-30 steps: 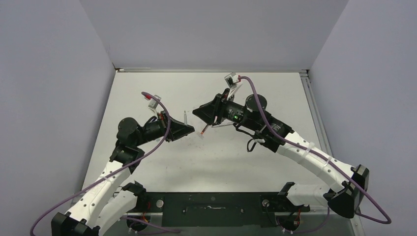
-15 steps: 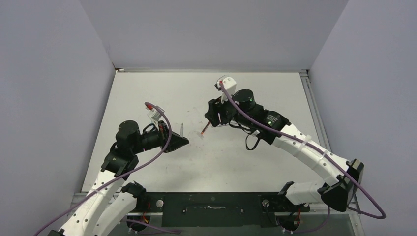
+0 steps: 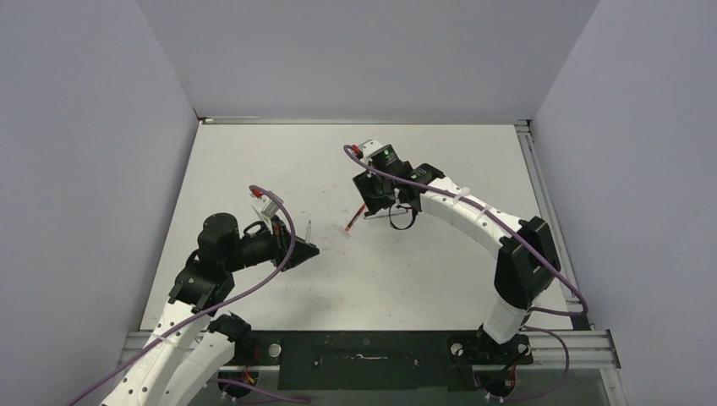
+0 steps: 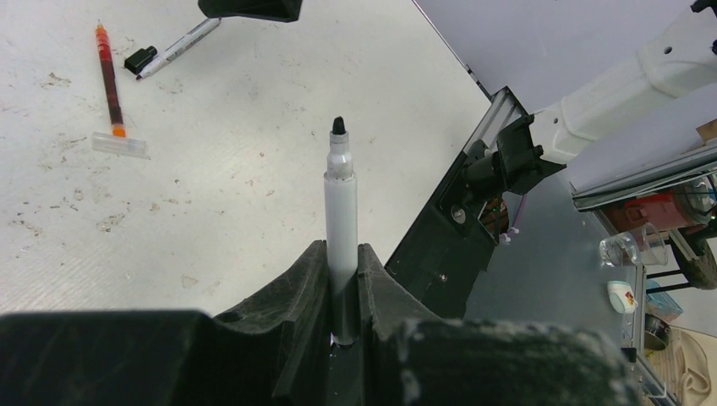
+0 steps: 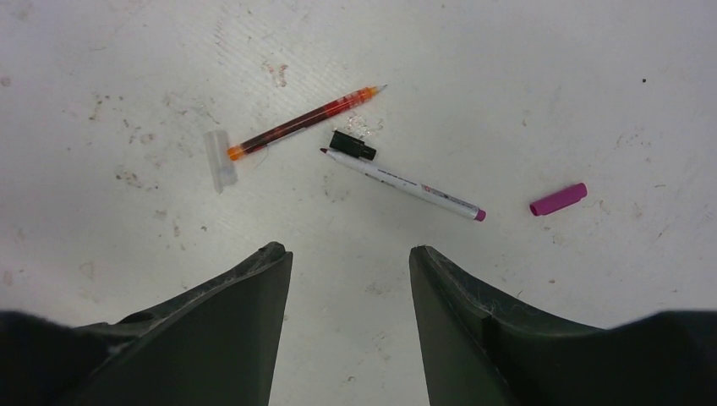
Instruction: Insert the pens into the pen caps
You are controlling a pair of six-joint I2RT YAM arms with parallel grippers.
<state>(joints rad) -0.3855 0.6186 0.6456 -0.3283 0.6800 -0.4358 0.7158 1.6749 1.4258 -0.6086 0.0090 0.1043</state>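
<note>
My left gripper (image 3: 309, 249) is shut on a pale grey pen (image 4: 341, 203) with a bare black tip, held upright above the table; the pen also shows in the top view (image 3: 309, 228). My right gripper (image 5: 351, 262) is open and empty, hovering over the table (image 5: 101, 51). Below it lie a red pen (image 5: 304, 123), a clear cap (image 5: 219, 159) at the pen's orange end, a small black cap (image 5: 352, 145), a white pen (image 5: 406, 184) with a magenta end, and a magenta cap (image 5: 558, 199). No light-blue cap shows.
The red pen (image 3: 351, 223) lies mid-table between the two arms. The left wrist view shows the red pen (image 4: 108, 80), clear cap (image 4: 120, 145), black cap (image 4: 140, 59) and the table's near rail (image 4: 490, 161). Grey walls enclose the table.
The right arm swung from pointing left to pointing down over the loose pens and caps. The left arm drew back toward the near left, still holding the grey pen.
</note>
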